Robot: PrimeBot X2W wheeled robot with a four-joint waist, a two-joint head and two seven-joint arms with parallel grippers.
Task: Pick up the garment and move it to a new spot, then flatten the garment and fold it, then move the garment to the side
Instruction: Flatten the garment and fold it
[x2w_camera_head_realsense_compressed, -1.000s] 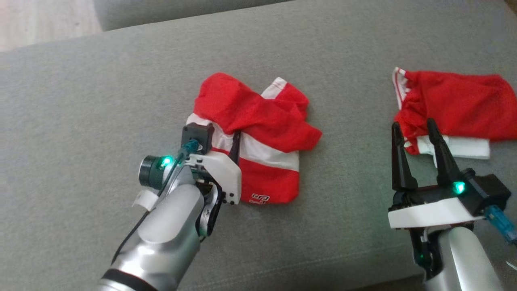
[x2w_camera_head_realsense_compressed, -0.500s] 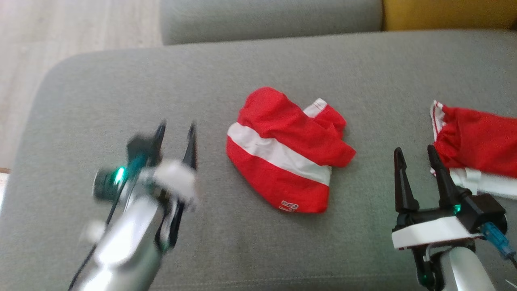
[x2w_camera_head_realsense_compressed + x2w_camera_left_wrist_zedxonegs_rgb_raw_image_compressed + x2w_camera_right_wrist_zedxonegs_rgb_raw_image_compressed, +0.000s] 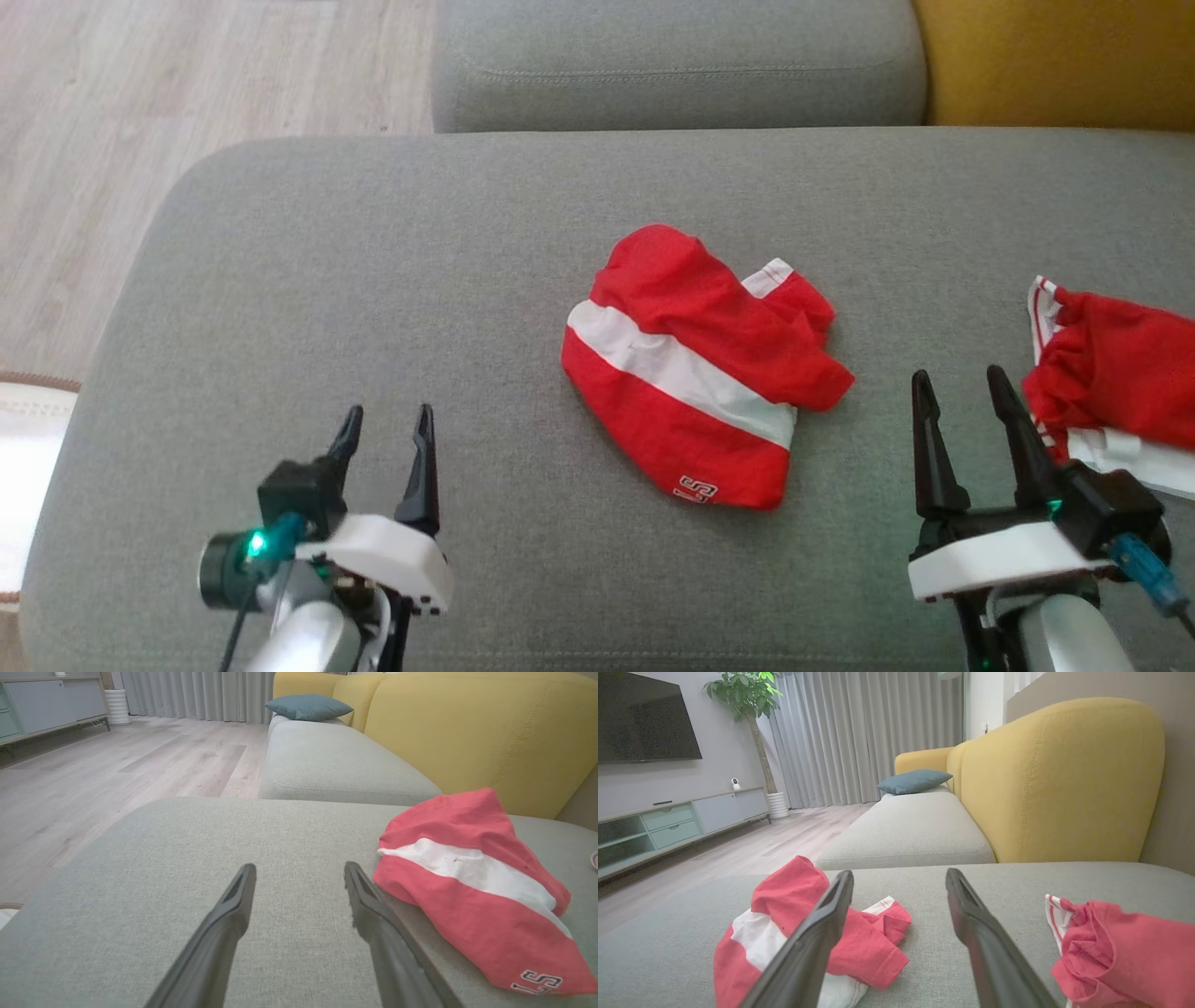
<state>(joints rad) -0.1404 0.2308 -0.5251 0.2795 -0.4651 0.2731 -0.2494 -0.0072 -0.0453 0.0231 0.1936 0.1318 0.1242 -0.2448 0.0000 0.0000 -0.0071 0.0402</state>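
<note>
We see red fabric garment with white stripe (image 3: 695,373) lying as crumpled, unflattened heap mid grey sofa cushion (image 3: 373,280), between our arms, untouched. Left gripper (image 3: 388,411) near left, fingers wide, empty. Right gripper (image 3: 960,373) near right, fingers wide, empty, close to second crumpled red garment (image 3: 1116,392). We judge fold not done; flattening, folding and move to side still left.

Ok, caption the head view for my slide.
Open and empty, left gripper and right gripper flank the red-and-white garment on the grey cushion; second red garment at right.
</note>
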